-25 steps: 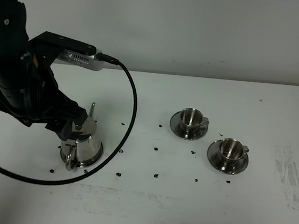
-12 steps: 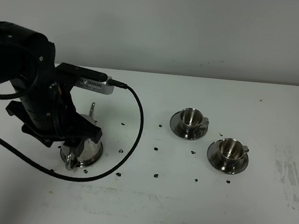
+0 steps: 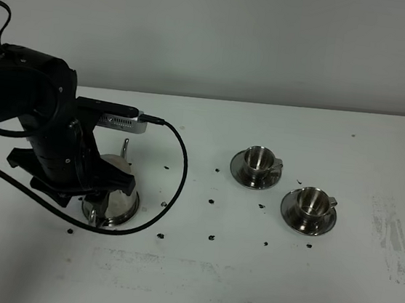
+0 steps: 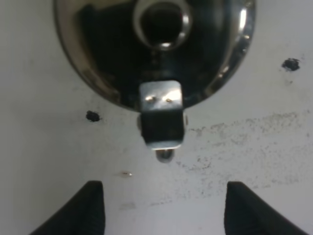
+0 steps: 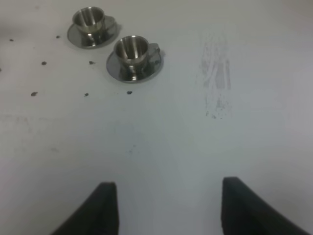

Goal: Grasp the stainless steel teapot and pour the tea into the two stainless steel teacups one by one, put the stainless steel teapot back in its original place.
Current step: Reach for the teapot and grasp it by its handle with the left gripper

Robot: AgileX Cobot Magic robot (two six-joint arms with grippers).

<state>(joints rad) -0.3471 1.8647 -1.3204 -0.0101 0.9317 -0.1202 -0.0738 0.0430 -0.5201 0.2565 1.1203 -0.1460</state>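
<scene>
Grasping the teapot [image 3: 122, 204] comes next; it's far left on the table [image 3: 195, 282]. Left gripper [image 4: 164, 210] spread wide, empty, just short of the handle [image 4: 161, 122]. We should straddle that loop squarely before closing. Rear teacup [image 3: 260, 160] and front teacup [image 3: 311, 202] sit right of centre. Right gripper [image 5: 164, 205] spread, holding nothing.

Exterior view: the left arm [image 3: 50, 141] is covering the pot [image 3: 122, 204] from its 10 o'clock side. It is hiding most of the upper body, and the pot is standing on the table. The left gripper [image 4: 164, 186] is being hidden there too.

Left wrist view: blurring throughout. The frame edge is cutting off part of the pot and both fingers [image 4: 93, 210].

Right wrist view: the edge is cutting off the fingers [image 5: 105, 210] of the right gripper [image 5: 168, 183].

The contents of the far cup [image 3: 258, 158] and near cup [image 3: 312, 201] are too small to tell.
</scene>
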